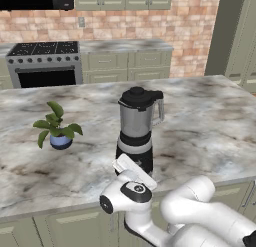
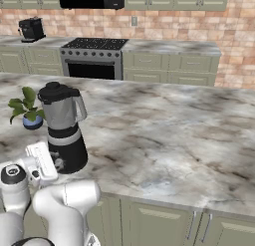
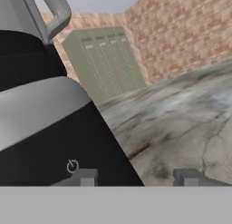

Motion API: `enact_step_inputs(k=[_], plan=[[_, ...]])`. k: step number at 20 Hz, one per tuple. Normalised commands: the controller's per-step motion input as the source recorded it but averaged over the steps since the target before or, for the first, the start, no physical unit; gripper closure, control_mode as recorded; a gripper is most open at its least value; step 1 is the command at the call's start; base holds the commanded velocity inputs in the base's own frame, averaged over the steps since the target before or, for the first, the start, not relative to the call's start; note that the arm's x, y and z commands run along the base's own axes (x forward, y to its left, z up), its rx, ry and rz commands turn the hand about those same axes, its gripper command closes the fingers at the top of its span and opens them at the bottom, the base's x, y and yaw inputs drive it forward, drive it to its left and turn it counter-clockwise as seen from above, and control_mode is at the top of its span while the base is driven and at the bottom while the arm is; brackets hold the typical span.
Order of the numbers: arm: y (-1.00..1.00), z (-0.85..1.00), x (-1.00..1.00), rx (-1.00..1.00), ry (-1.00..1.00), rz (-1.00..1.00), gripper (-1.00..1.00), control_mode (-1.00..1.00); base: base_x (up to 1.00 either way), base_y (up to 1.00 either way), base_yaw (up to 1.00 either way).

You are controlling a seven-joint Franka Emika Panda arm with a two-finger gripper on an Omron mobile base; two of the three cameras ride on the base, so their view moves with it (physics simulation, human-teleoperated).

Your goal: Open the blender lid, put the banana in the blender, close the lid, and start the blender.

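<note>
Down at the foot of the countertop blender, with its clear grey handled jar on a black-and-silver round base, our two small dark fingertips stand well apart with nothing between them; the two-finger gripper is spread and empty, one tip just below the small power mark on the base. Above, the round black domed lid sits on the jar, so we judge the blender closed. Beside the blender stands a leafy potted plant in a blue pot on the marbled grey stone counter. We cannot tell where the banana is; the jar's contents are unclear. Pressing start looks like what remains.
</note>
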Motion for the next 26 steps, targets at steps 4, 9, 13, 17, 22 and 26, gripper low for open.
enact_step_inputs(k=[4,9,13,17,22,26], plan=[[0.0,0.01,0.11,0.0,-0.18,0.02,-1.0,-1.0,0.0,0.0,0.0],[-0.01,0.02,0.05,0.0,-0.26,0.0,-1.0,-1.0,0.0,0.0,0.0],[0.0,0.04,0.13,0.0,-0.26,0.0,-1.0,-1.0,0.0,0.0,0.0],[-0.01,0.35,0.05,0.0,-0.25,0.0,-1.0,-1.0,0.0,0.0,0.0],[-0.01,0.98,-0.61,0.0,-0.29,0.0,-1.0,-1.0,0.0,0.0,0.0],[0.0,1.0,-0.57,0.0,-0.18,-0.03,-1.0,-1.0,0.0,0.0,0.0]])
